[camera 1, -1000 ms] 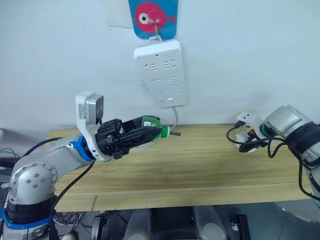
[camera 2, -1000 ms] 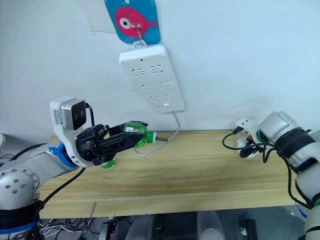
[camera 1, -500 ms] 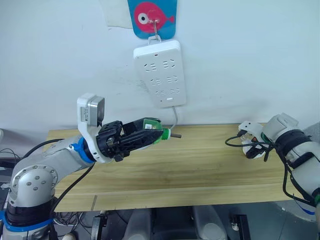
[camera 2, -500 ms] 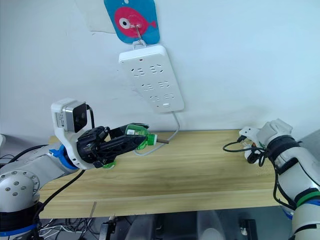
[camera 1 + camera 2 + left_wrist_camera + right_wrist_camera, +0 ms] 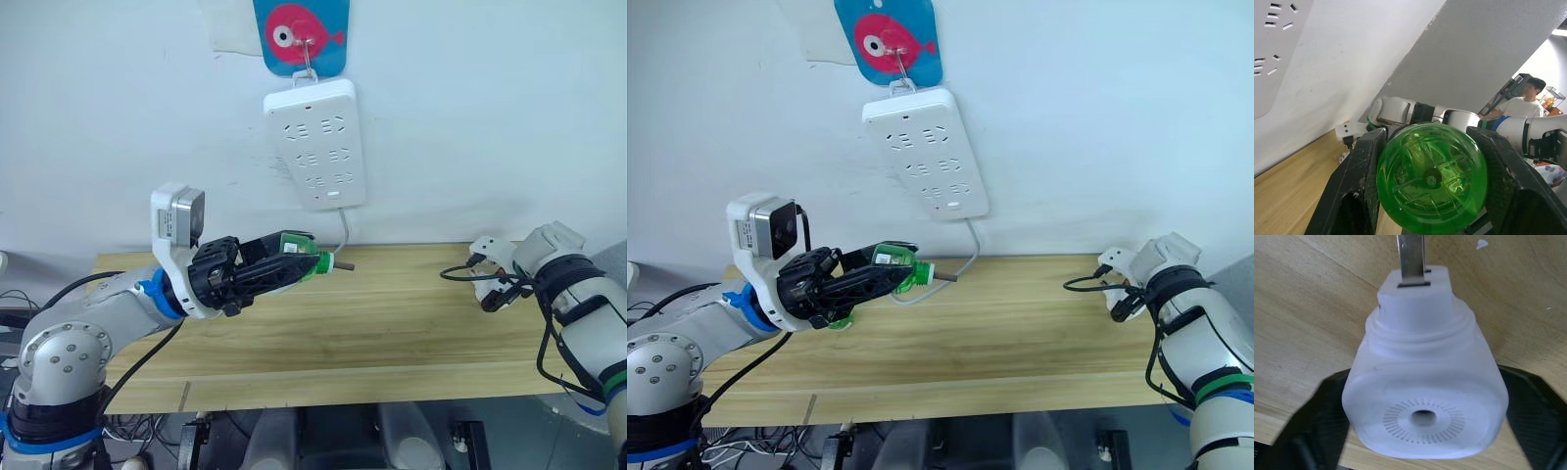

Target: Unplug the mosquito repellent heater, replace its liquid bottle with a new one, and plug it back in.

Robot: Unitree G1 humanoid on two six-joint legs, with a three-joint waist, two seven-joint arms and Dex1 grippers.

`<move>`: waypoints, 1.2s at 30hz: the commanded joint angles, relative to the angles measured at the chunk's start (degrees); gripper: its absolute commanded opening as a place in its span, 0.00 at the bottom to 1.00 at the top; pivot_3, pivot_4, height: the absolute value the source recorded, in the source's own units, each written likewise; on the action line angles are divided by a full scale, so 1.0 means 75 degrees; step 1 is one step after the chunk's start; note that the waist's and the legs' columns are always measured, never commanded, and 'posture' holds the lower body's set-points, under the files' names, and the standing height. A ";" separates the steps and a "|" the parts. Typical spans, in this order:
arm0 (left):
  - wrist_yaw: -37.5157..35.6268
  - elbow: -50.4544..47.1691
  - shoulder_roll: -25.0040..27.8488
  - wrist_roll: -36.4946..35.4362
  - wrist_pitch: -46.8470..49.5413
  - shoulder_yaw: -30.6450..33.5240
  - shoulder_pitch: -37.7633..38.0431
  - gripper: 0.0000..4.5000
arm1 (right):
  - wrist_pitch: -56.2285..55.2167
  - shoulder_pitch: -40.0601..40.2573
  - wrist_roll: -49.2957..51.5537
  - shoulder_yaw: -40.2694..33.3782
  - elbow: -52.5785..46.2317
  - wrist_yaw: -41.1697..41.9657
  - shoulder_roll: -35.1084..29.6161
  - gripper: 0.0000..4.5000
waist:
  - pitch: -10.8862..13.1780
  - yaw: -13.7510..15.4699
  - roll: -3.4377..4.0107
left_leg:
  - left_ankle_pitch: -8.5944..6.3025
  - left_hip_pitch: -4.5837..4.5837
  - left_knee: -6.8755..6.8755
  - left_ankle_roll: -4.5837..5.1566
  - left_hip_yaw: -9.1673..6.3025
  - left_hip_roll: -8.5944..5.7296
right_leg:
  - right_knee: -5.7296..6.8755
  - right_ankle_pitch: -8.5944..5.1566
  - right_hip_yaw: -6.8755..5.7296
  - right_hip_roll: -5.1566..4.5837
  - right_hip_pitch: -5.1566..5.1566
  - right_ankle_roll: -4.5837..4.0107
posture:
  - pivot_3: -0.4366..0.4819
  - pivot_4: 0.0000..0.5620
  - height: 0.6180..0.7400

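Two grippers, two loads: your left gripper (image 5: pixel 284 262) is clamped on the green bottle (image 5: pixel 296 257), held sideways above the left half of the table (image 5: pixel 392 323) with its neck and brown wick pointing toward the middle, while your right gripper (image 5: pixel 1425 431) is opening around the mosquito repellent heater (image 5: pixel 1422 382) at the table's far right end, its metal plug prongs (image 5: pixel 1411 259) aimed away from the wrist over the wood. In the head views the white heater (image 5: pixel 490 262) sits on the table top, well apart from the bottle, and the power strip (image 5: pixel 315 142) on the wall carries nothing in its sockets, its cable trailing down onto the table. From the left wrist you see the bottle's round green base squeezed between both black fingers (image 5: pixel 1359 181); a person stands far off in the background. You look to be between unplugging and refitting, with the two parts yet to meet. Watch the alignment: the bottle lies near horizontal, so a skewed approach could cross-thread the neck or bend the wick against the heater's socket. Squeezing the smooth round bottle on its curve invites it to twist or slip once turning force is applied. Whether the heater's bottle opening faces your left arm cannot be told here.
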 commanded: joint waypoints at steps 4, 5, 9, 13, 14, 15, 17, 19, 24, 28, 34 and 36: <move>-0.0091 -0.0256 0.0066 -0.0110 -0.0117 0.0105 -0.0045 0.51 | -0.0037 0.0101 -0.0266 -0.0292 0.0069 0.0176 -0.0026 0.99 | 0.0000 -0.0002 0.0000 | 0.0000 0.0000 0.0000 0.0000 0.0000 0.0000 | 0.0000 0.0000 0.0000 0.0000 0.0000 0.0000 | 0.36 0.63 1.00; -0.0099 -0.0252 0.0058 -0.0100 -0.0121 0.0096 -0.0048 0.51 | -0.0038 0.0105 -0.0297 -0.0320 0.0064 0.0190 -0.0028 0.99 | 0.0000 -0.0003 0.0000 | 0.0000 0.0000 0.0000 0.0000 0.0000 0.0000 | 0.0000 0.0000 0.0000 0.0000 0.0000 0.0000 | 0.36 0.63 1.00; -0.0136 -0.0262 0.0030 -0.0013 -0.0161 0.0090 -0.0021 0.51 | 0.0187 0.0094 -0.0317 -0.0485 -0.0357 0.0489 -0.0353 0.99 | 0.0000 -0.0008 0.0001 | 0.0000 0.0000 -0.0001 0.0000 -0.0001 0.0000 | 0.0000 0.0000 0.0000 0.0000 -0.0001 0.0000 | 0.35 0.61 1.00; -0.0262 -0.0187 0.0027 0.0158 -0.0229 0.0138 0.0000 0.51 | 0.0842 0.0214 -0.0182 -0.0781 -0.1543 0.1106 -0.1081 0.99 | 0.0003 -0.0008 0.0006 | 0.0000 0.0000 -0.0002 0.0000 0.0001 -0.0003 | -0.0002 0.0000 0.0002 -0.0001 -0.0003 0.0000 | 0.34 0.60 1.00; -0.0302 -0.0155 0.0012 0.0208 -0.0253 0.0143 -0.0005 0.51 | 0.1114 0.0274 -0.0085 -0.0858 -0.1931 0.1307 -0.1262 0.99 | 0.0003 -0.0009 0.0005 | 0.0000 0.0000 -0.0003 0.0000 0.0001 -0.0004 | -0.0003 0.0000 0.0002 -0.0001 -0.0003 0.0000 | 0.33 0.59 1.00; -0.0357 -0.0123 -0.0007 0.0279 -0.0290 0.0131 -0.0018 0.51 | 0.1416 0.0358 0.0073 -0.0991 -0.2380 0.1475 -0.1426 0.99 | 0.0002 -0.0010 0.0006 | 0.0000 0.0000 -0.0004 0.0000 0.0001 -0.0004 | -0.0005 0.0000 0.0001 -0.0001 -0.0003 0.0000 | 0.31 0.57 1.00; -0.0431 -0.0060 -0.0055 0.0405 -0.0371 0.0091 -0.0066 0.51 | 0.2042 0.0572 0.0452 -0.1273 -0.3298 0.1752 -0.1717 0.99 | 0.0002 -0.0010 0.0006 | 0.0000 0.0000 -0.0005 0.0000 -0.0001 -0.0001 | -0.0007 0.0000 -0.0001 -0.0001 -0.0002 0.0000 | 0.31 0.57 1.00; -0.0487 0.0006 -0.0128 0.0527 -0.0444 0.0035 -0.0135 0.51 | 0.2789 0.0864 0.1002 -0.1604 -0.4313 0.2050 -0.2002 0.99 | 0.0002 -0.0017 0.0006 | 0.0000 0.0000 -0.0005 0.0000 -0.0002 0.0002 | -0.0006 0.0000 -0.0002 -0.0001 -0.0002 0.0000 | 0.29 0.55 1.00; -0.0592 0.0090 -0.0258 0.0711 -0.0527 -0.0041 -0.0229 0.51 | 0.4340 0.1699 0.2551 -0.2697 -0.6368 0.2266 -0.2473 0.99 | 0.0001 -0.0040 0.0007 | 0.0000 -0.0001 -0.0004 0.0001 0.0002 -0.0001 | -0.0004 0.0000 0.0002 -0.0002 -0.0002 0.0000 | 0.26 0.54 1.00; -0.0603 0.0158 -0.0397 0.0785 -0.0594 -0.0032 -0.0280 0.51 | 0.5628 0.2103 0.3833 -0.3965 -0.7493 0.2048 -0.2308 0.99 | 0.0001 -0.0062 0.0007 | -0.0001 -0.0001 -0.0002 0.0001 0.0002 0.0000 | -0.0002 0.0000 0.0001 -0.0003 -0.0001 0.0001 | 0.26 0.54 1.00; -0.0622 0.0182 -0.0671 0.1090 -0.0912 -0.0013 -0.0218 0.51 | 0.5958 0.2665 0.6015 -0.5941 -0.8166 0.0792 -0.1348 0.99 | 0.0000 -0.0061 0.0004 | -0.0001 -0.0001 0.0000 0.0002 0.0000 0.0003 | 0.0002 0.0000 -0.0003 -0.0002 0.0002 0.0001 | 0.26 0.57 1.00; -0.0586 0.0137 -0.0730 0.1149 -0.0963 -0.0003 -0.0152 0.51 | 0.5958 0.2965 0.6779 -0.6932 -0.8525 -0.0077 -0.0553 0.99 | 0.0001 -0.0067 0.0004 | -0.0001 -0.0001 0.0001 0.0002 0.0003 0.0002 | 0.0003 0.0000 -0.0001 -0.0002 0.0003 0.0001 | 0.27 0.58 1.00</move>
